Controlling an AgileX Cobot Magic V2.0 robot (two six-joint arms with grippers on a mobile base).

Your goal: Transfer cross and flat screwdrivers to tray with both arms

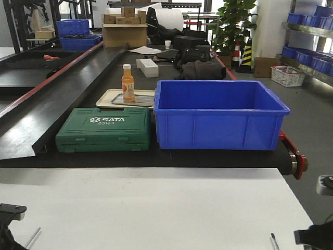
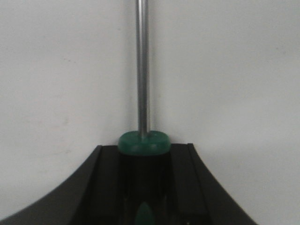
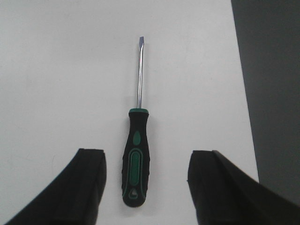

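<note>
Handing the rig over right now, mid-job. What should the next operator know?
Left gripper: shut on the second screwdriver at its green-collared handle; tip out of view, and whether it is lifted is unclear.
Right gripper: open, still on its way to the flat screwdriver, which lies on the white table, untouched.
Done: one grasp.
Left: close the right gripper, then carry both to the tray, which I cannot pick out in these views.

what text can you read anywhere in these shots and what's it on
"SATA": white brand lettering on the lid of the green tool case.
"05163": small number just below it on the same lid, slightly blurred.
Orange bottle: label too small to read.
Cardboard boxes at the back: any markings too blurred.
Flat screwdriver and the other screwdriver: no lettering visible.
</note>
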